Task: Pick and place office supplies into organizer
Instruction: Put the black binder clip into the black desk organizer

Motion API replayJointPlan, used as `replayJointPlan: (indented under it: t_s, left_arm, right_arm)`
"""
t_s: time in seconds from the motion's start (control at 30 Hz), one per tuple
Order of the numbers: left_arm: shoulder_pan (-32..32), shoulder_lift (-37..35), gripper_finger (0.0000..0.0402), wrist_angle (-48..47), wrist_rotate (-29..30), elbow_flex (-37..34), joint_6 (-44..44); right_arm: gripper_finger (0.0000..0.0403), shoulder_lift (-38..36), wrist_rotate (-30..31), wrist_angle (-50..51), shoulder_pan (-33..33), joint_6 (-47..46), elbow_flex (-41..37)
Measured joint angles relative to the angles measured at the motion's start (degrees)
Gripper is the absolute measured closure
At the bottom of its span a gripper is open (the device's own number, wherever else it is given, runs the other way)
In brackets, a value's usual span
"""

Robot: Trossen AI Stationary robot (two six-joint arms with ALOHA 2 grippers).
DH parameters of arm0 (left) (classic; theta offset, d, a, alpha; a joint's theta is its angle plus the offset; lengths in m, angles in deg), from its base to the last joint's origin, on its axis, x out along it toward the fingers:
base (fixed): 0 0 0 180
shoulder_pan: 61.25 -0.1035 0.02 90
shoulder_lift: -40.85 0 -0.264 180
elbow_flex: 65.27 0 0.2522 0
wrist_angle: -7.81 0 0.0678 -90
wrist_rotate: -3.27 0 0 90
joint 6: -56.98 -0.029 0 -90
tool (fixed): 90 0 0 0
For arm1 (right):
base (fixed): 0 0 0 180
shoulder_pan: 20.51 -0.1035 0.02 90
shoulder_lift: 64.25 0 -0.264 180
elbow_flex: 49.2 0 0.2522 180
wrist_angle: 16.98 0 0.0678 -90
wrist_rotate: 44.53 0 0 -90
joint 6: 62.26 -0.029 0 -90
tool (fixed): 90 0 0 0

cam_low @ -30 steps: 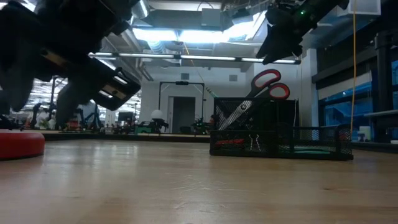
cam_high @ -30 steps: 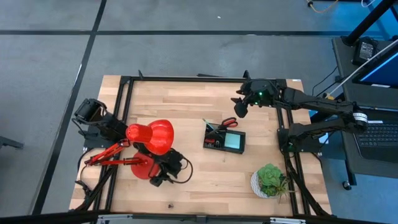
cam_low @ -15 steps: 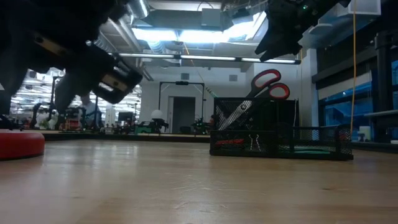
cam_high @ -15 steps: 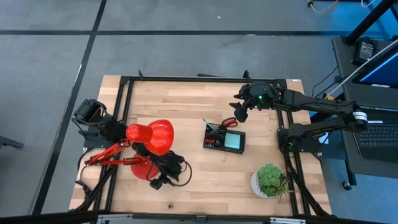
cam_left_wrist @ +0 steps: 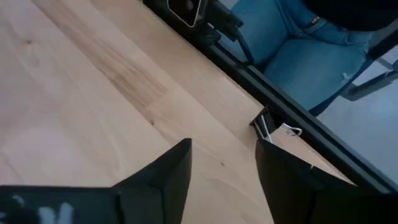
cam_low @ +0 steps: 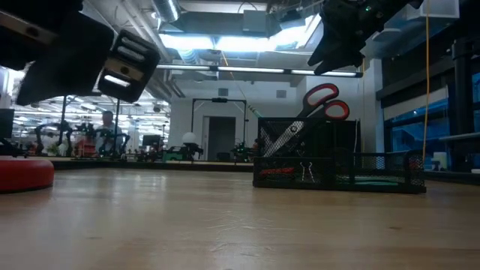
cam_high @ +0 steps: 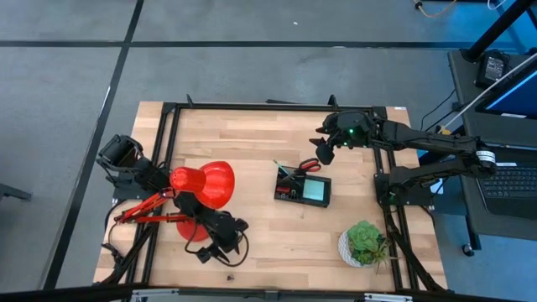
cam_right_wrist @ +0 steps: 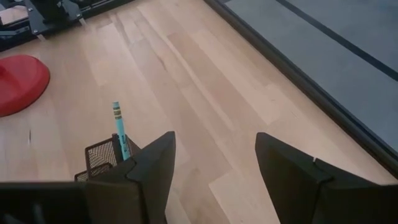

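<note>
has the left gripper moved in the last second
Yes. In the high view the left gripper has slid away from the red desk lamp, toward the table's near edge.

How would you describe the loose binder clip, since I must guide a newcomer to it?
Start at the wooden table and go to its near edge, below the red desk lamp. The binder clip lies there beside the black frame rail, just ahead of the left claw: small, black, with silver wire handles.

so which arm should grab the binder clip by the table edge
Left. Its open jaws hang just short of the binder clip at the table edge; the right arm is near the organizer, farther off.
</note>
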Motion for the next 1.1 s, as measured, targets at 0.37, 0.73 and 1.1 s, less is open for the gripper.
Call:
replayJointPlan:
  t_s: [0.37, 0.73, 1.1]
  left_arm:
    - [2.7, 1.8, 0.0188, 5.9, -0.7, 0.0, -0.3]
    - [4.0, 8.0, 0.0189, 16.0, -3.4, 0.0, 2.6]
    - [4.6, 11.6, 0.0189, 21.2, -3.7, 0.0, 2.7]
  right_arm:
    - [0.0179, 0.0, 0.1, 0.0, 0.0, -1.5, 0.0]
    - [0.0179, 0.0, 0.1, 0.1, 0.0, -2.6, 0.0]
    - [0.0179, 0.0, 0.0, 0.6, 0.0, -3.0, 0.0]
